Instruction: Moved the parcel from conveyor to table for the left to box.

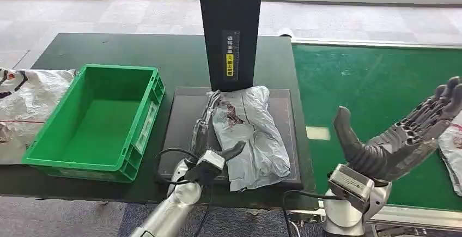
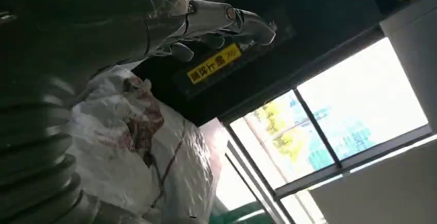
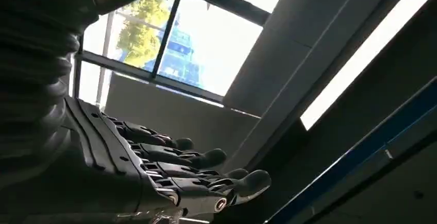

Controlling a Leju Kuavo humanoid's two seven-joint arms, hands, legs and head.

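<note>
A grey plastic parcel [image 1: 253, 136] with a dark red print lies crumpled on the black plate [image 1: 182, 117] at the table's front, below the black scanner post [image 1: 229, 30]. My left hand [image 1: 210, 144] is at the parcel's left edge. Its fingers [image 1: 206, 118] stretch along that edge and its thumb reaches over the wrapping, spread wide. In the left wrist view the parcel [image 2: 129, 147] sits just beside my left hand [image 2: 103, 23], whose fingertips curl slightly. My right hand [image 1: 403, 133] hovers open over the green conveyor [image 1: 376, 84], holding nothing, with its fingers spread [image 3: 170, 167].
An empty green crate [image 1: 92, 117] stands on the table left of the plate. A white printed bag [image 1: 27, 101] lies at the far left. Another grey parcel [image 1: 452, 150] rests on the conveyor at the right edge. The scanner post rises right behind the plate.
</note>
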